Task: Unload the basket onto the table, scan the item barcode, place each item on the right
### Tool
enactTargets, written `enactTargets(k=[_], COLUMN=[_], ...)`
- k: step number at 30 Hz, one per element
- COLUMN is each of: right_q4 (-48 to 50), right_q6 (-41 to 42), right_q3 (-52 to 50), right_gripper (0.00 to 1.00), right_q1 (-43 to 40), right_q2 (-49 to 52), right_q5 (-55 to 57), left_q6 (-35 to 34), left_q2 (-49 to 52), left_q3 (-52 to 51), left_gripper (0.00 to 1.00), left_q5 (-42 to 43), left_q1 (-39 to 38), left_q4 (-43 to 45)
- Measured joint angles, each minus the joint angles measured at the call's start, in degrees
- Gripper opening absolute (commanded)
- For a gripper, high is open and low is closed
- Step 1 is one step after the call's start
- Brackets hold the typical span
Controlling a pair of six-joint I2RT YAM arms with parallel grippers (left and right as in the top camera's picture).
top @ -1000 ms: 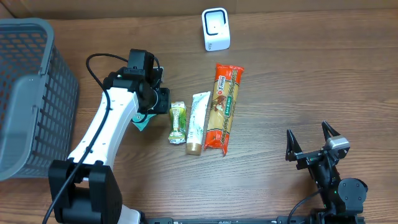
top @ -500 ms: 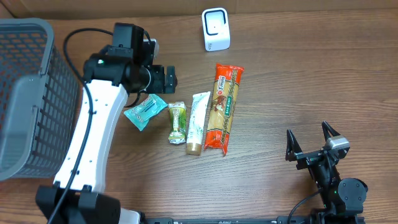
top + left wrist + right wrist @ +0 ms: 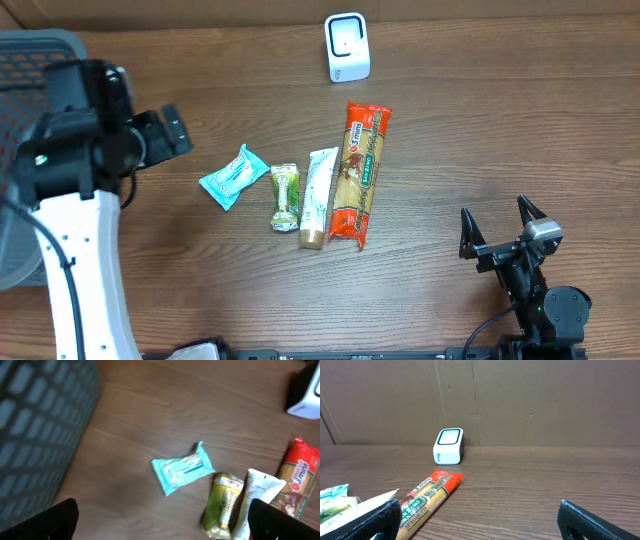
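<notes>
Looking down on the brown wood-grain bench point(image 3: 480, 130), you see four packaged goods lying flat in a loose row. The teal packet point(image 3: 233, 177) is a small, crinkly foil pillow with crimped ends. It lies skewed at the left end of the row, apart from the others and touched by nothing. Just right of it is a glossy green-and-gold packet point(image 3: 286, 197), narrow and wrinkled. A flat white tube point(image 3: 317, 197) with a tan cap comes next, and beside that a long orange spaghetti pack point(image 3: 361, 174) with a clear window showing pale strands. The barcode scanner point(image 3: 347, 47) is a smooth white block with rounded corners. It stands upright at the far edge, well apart from the teal packet. A grey plastic lattice basket point(image 3: 45, 42) fills the left edge.

Your left arm rises on its white link from the front-left corner. Its black wrist is held high beside the basket, and the left fingers point(image 3: 172, 128) point right toward the row. They are spread wide with nothing between them. In the left wrist view, only their dark tips show in the bottom corners, with the teal packet point(image 3: 182, 468) on the bench between and beyond them.

Your right arm sits low at the front-right of the bench, aimed toward the far edge. The right fingers point(image 3: 467, 236) are also spread wide and empty. The right wrist view looks level across the wood to the scanner point(image 3: 449, 446).
</notes>
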Motion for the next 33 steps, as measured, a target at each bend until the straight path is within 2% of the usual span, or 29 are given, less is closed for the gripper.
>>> enactTargets(k=[4, 33], right_q4=[0.0, 0.0], right_q6=[0.0, 0.02], right_q3=[0.0, 0.0], right_gripper=[1.0, 1.0], right_q1=[0.0, 0.0], right_q2=[0.0, 0.0], right_q5=[-0.02, -0.02], left_q6=[0.13, 0.15], left_q2=[-0.2, -0.17], left_q3=[0.09, 0.09], left_gripper=[1.0, 0.99], left_q5=[0.15, 0.17], left_q1=[1.81, 1.81], left_q4=[-1.79, -2.16])
